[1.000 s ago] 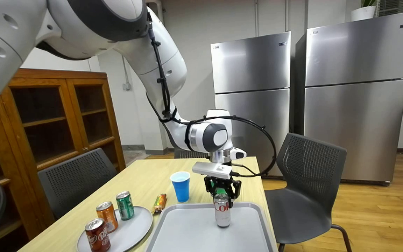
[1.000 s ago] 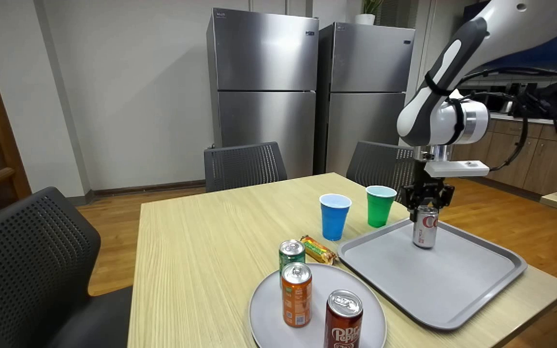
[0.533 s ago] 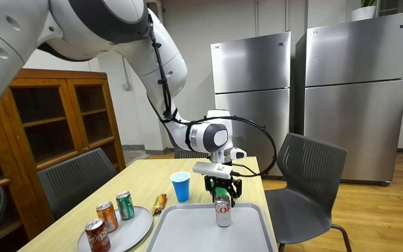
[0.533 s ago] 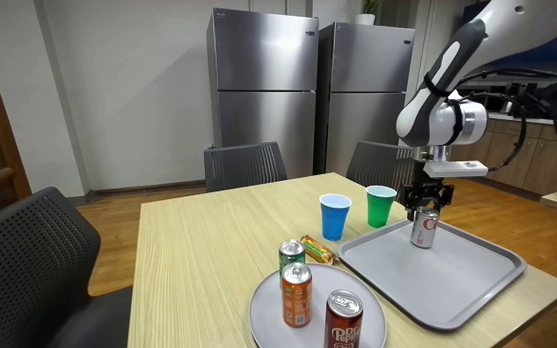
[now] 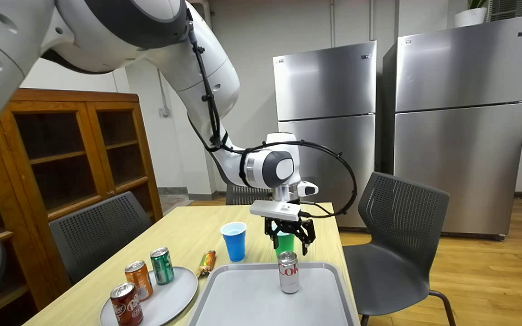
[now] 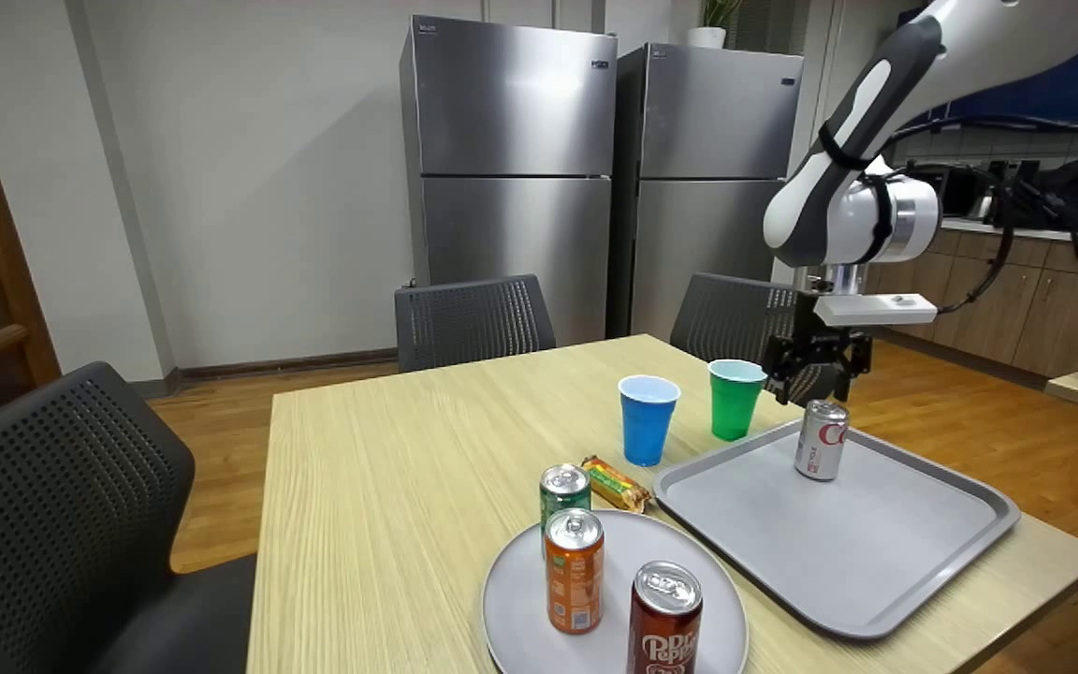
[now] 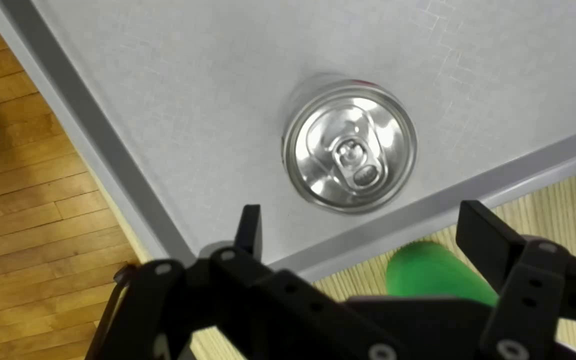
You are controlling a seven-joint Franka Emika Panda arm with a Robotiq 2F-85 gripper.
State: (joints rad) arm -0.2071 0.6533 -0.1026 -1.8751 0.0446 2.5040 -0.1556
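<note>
A silver Coke can (image 5: 288, 274) stands upright on the grey tray (image 5: 238, 299), near the tray's far edge. It also shows in an exterior view (image 6: 821, 447) and from above in the wrist view (image 7: 351, 147). My gripper (image 5: 291, 248) is open and empty, just above and behind the can. In the wrist view the fingers (image 7: 361, 206) are spread wide and apart from the can. A green cup (image 6: 735, 407) stands on the table beyond the tray. It is partly hidden by the gripper in the wrist view (image 7: 433, 272).
A blue cup (image 6: 648, 421) and a wrapped bar (image 6: 616, 484) lie beside the tray. A round plate (image 6: 642, 534) holds a green can (image 6: 564, 487), an orange can (image 6: 575, 576) and a Dr Pepper can (image 6: 663, 622). Dark chairs (image 5: 401, 244) stand around the table.
My gripper was around the can's top one second ago. It has opened wider and risen clear of the can. The can stays standing on the tray.
</note>
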